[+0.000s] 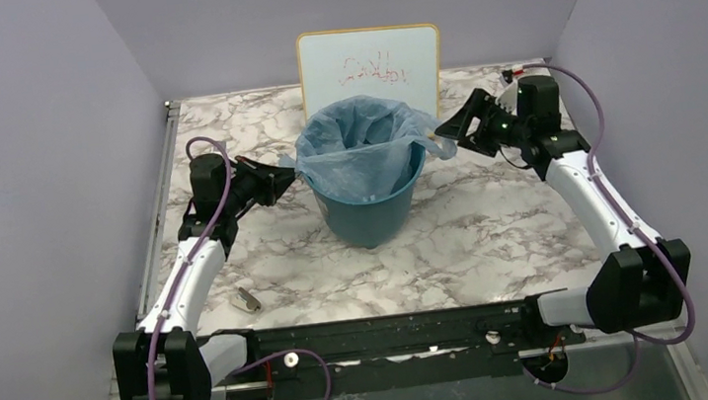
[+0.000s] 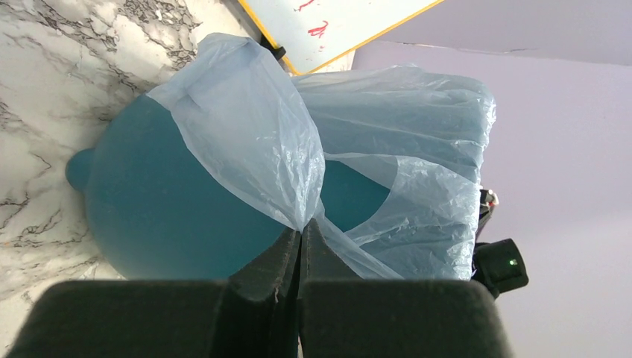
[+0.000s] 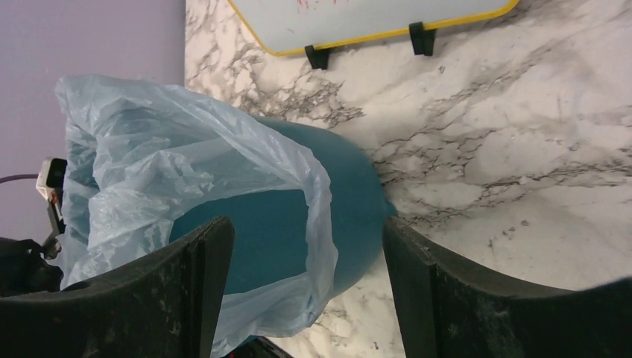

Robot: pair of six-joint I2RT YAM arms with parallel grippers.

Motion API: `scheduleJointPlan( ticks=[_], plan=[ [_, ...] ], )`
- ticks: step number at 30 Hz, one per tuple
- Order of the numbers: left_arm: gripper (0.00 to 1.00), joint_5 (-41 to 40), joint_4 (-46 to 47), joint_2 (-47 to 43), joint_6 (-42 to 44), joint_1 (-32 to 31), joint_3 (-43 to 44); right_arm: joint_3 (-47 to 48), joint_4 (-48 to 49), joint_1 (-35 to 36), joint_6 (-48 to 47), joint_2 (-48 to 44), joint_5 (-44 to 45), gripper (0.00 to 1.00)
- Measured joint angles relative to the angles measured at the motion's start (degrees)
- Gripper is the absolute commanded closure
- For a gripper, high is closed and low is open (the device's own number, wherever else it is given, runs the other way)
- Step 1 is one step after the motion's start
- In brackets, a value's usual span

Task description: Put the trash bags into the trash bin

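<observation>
Trash bin (image 1: 370, 203) is placed a little behind the middle of the tabletop (image 1: 474, 247), just in front of the whiteboard (image 1: 371, 64) at the far edge. Trash bag (image 1: 359, 140) is seated inside it, mouth draped over the rim, plastic bunched high above the far side

Left gripper (image 2: 299, 239) is clamped tight on a fold of the bag at the bin's left rim; film is seen pinched between the closed fingers. Right gripper (image 3: 305, 246) is spread wide at the right rim, nothing held; the bag's hem hangs between its fingers (image 3: 212, 261) untouched

Risks, as judged:
- Thin film is stretched from one held point only; a further pull leftward may tear it or drag the hem off the rim
- The free right hem is loosely lapped and may slip back into the bin
- The bin looks light and is not braced; a sideways tug could tip or slide it toward the left edge
- The whiteboard stands close behind and could be knocked by the bin

Surface: marble-patterned top, white with grey veining, smooth, metal strip along the left edge. A small object (image 1: 246, 298) lies near the front left corner, kind not discernible. Room: plain lilac walls on three sides
</observation>
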Motion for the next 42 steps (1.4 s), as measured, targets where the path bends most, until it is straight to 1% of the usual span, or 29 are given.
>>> scheduleJointPlan(
  ticks=[3, 8, 13, 17, 23, 27, 30, 32, 35, 39, 41, 42],
  plan=[
    [1.0, 0.0, -0.07, -0.35, 0.22, 0.0, 0.02, -1.38, 2.19, 0.02, 2.05, 1.84, -2.93, 0.23],
    [1.0, -0.02, -0.2, -0.7, 1.07, 0.0, 0.04, -3.08, 2.8, 0.0, 1.36, 8.24, -5.95, 0.3],
    [1.0, 0.31, -0.2, -0.72, 1.86, 0.0, 0.04, -5.73, 2.86, 0.02, 1.25, 14.73, -8.92, 0.3],
    [1.0, 1.07, -0.2, -0.55, 2.16, 0.0, 0.04, -5.35, 2.54, 0.02, 0.87, 17.55, -11.17, 0.27],
    [1.0, 2.03, -0.13, -0.33, 2.86, -0.26, 0.0, -3.26, 0.96, 0.02, -1.68, 21.0, -12.15, 0.23],
    [1.0, 2.43, -0.15, -0.11, 3.63, -0.26, 0.0, -3.08, 0.74, 0.09, -3.04, 21.75, -13.97, 0.15],
    [1.0, 2.78, -0.2, 0.15, 3.85, -0.26, 0.0, -3.08, 0.76, 0.13, -3.58, 20.33, -12.5, 0.1],
    [1.0, 2.78, -0.46, 0.31, 4.09, -0.26, 0.0, -3.08, 0.79, 0.15, -3.87, 17.75, -9.05, 0.07],
    [1.0, 2.78, -1.07, 0.5, 4.42, -0.26, -0.02, -3.06, 1.29, 0.13, -4.66, 11.21, -2.62, 0.01],
    [0.99, 2.78, -1.18, 0.5, 4.66, -0.26, 0.0, -2.91, 3.69, 0.13, -6.14, 1.55, 4.79, 0.0],
    [0.81, 2.75, -1.18, 0.5, 4.7, -0.26, 0.0, -2.95, 5.88, 0.13, -6.99, -2.67, 7.28, 0.0],
    [0.74, 2.75, -1.16, 0.5, 4.72, -0.26, -0.02, -3.1, 7.5, 0.13, -7.5, -4.5, 8.04, 0.0]
  ],
)
